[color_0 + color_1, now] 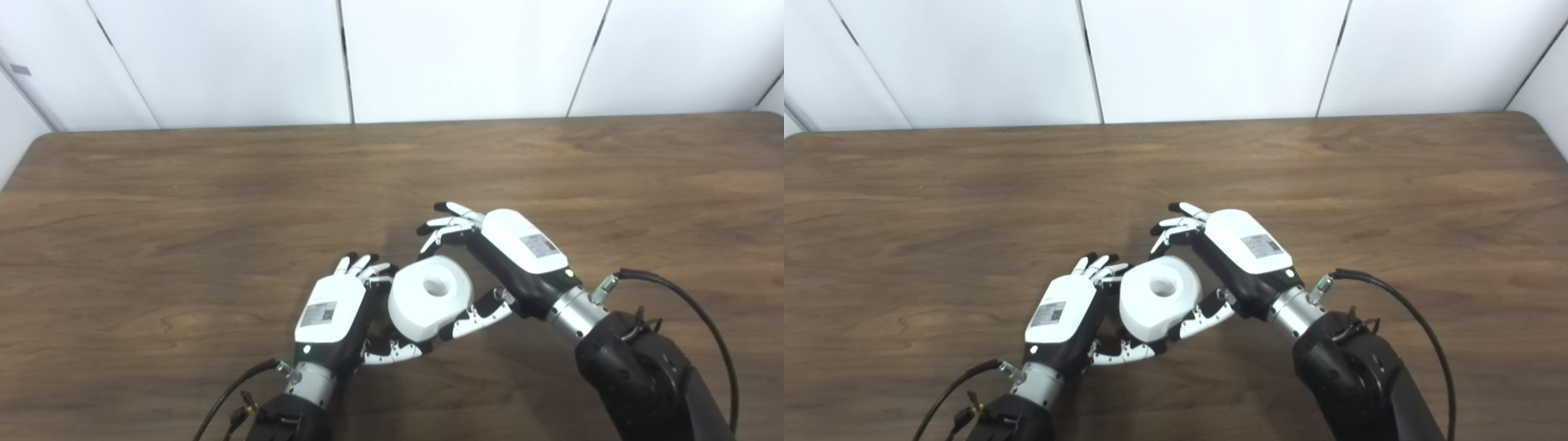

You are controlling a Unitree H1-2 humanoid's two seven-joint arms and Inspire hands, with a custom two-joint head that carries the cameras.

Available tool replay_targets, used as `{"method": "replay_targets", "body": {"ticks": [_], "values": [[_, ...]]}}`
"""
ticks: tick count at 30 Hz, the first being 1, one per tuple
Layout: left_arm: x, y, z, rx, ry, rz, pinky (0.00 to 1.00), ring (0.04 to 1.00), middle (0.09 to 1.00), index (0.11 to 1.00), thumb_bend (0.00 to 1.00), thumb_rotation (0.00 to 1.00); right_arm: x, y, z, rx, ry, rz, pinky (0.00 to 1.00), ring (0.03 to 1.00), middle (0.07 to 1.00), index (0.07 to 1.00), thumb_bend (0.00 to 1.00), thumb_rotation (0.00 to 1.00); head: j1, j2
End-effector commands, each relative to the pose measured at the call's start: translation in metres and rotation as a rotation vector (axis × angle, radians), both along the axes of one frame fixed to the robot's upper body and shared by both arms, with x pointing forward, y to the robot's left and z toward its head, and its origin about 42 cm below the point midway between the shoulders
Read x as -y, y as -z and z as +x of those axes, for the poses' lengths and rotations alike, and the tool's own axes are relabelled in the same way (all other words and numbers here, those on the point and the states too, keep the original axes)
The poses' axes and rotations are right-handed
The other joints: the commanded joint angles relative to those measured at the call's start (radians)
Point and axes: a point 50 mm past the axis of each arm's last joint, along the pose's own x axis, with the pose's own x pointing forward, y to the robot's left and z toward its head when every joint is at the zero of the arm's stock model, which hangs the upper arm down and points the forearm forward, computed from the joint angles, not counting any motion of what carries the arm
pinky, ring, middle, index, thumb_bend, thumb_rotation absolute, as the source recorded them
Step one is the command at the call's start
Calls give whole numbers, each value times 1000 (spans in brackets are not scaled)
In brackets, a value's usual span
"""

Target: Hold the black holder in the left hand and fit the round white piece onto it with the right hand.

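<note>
Smooth round white piece (430, 297), central hole

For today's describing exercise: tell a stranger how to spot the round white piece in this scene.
Start at the wooden table, near its front edge, where the left hand and right hand meet. Between them sits the round white piece, a thick disc touched by fingers of both hands. Its round hole in the top face sets it apart.

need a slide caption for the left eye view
Both hands meet at the round white piece above the wooden table: left hand beside it, right hand cupping it; no black holder visible.
</note>
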Motion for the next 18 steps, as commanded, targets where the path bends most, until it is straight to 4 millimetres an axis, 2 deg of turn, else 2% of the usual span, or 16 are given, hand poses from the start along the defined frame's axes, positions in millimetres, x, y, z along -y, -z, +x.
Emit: {"method": "replay_targets", "body": {"ticks": [1,18], "values": [[4,6,-3,-39,21,34,988,926,826,486,521,49,-2,-4,0,41,-18,0,852,929,799,483,523,131,1,2],[3,5,-4,-43,19,37,986,928,826,486,521,49,-3,0,5,32,-13,-12,827,928,798,483,524,131,-8,3]]}}
